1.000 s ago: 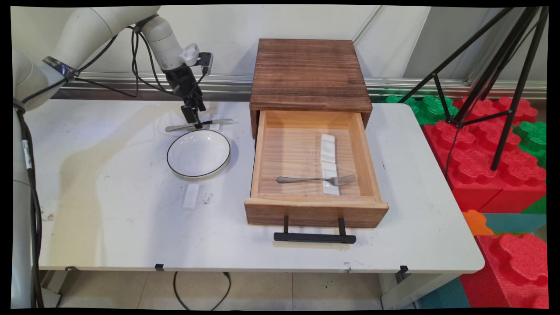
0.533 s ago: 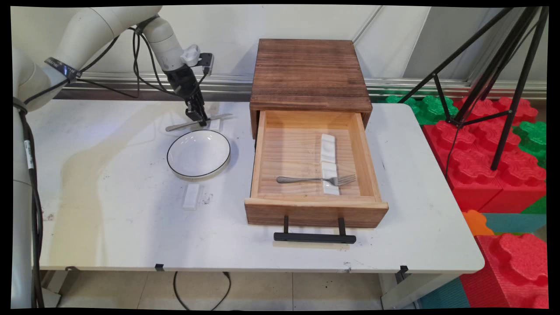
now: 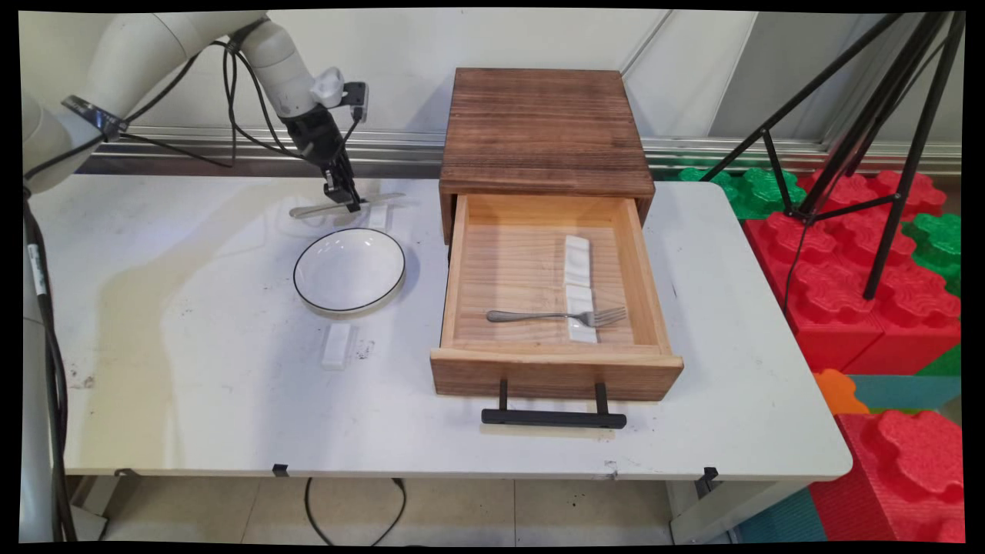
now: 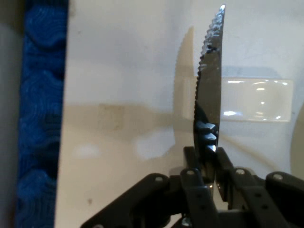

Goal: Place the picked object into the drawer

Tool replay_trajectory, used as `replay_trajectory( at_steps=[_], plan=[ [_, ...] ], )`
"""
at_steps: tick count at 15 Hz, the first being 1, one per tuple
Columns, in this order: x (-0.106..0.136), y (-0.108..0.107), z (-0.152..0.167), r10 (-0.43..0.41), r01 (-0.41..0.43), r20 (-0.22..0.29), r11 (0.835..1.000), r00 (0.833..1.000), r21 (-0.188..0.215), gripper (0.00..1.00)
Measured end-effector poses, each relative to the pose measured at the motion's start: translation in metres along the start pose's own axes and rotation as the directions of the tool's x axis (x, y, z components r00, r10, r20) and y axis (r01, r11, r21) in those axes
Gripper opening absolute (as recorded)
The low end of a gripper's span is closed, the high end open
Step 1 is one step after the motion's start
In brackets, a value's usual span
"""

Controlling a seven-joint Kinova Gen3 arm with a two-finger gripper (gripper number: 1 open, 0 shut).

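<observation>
Above table, gripper clamps knife.

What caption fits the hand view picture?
Gripper shut on a serrated knife, above a white rest.

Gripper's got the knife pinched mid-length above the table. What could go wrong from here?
1. The gripper pinches the knife on its thin flat, with handle and blade sticking out either side; it may twist or slip in the fingers.
2. The knife hangs just above the white rest and near the bowl; a low swing may clip either.
3. The open drawer already holds a fork lying on one of two rests, so a drop there could knock it.
</observation>
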Motion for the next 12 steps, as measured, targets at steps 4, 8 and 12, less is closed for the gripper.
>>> replay_trajectory(
  at_steps=[4,8,12],
  plan=[
    [-0.002,0.002,-0.022,-0.047,0.048,-0.019,0.997,0.999,0.059,0.00],
    [0.000,0.007,-0.052,-0.095,0.100,-0.051,0.987,0.994,0.124,0.00],
    [0.007,0.020,-0.091,-0.135,0.154,-0.109,0.970,0.985,0.189,0.00]
  ],
)
